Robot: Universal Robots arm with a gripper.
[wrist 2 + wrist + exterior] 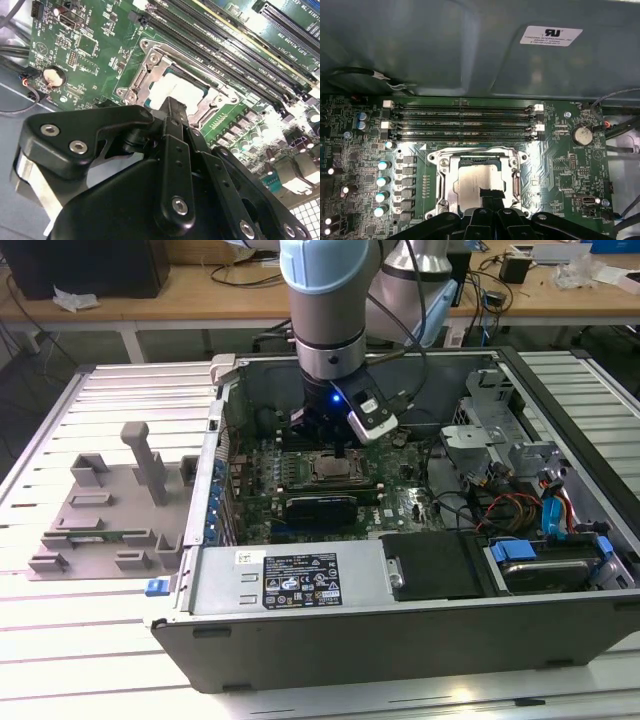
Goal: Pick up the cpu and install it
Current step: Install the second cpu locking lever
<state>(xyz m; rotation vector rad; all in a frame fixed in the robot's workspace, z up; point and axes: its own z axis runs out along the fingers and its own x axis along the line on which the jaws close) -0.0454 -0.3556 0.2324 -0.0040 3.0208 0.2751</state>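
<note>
Black tool (172,107) hangs directly above the flat, shiny silver square cpu (481,184) seated in its socket frame (444,186); it grips nothing.

Open PC case (400,620) sits on a pale ribbed metal counter (60,430). Just beside the case, toward the exterior view's left, a grey plastic fixture (105,515) lies on the counter. Behind the case runs a long wooden desk (200,295) with white legs, cables (240,275) and small clutter on top. A dark box (85,265) stands on the desk's far left end. Even, bright indoor light.
</note>
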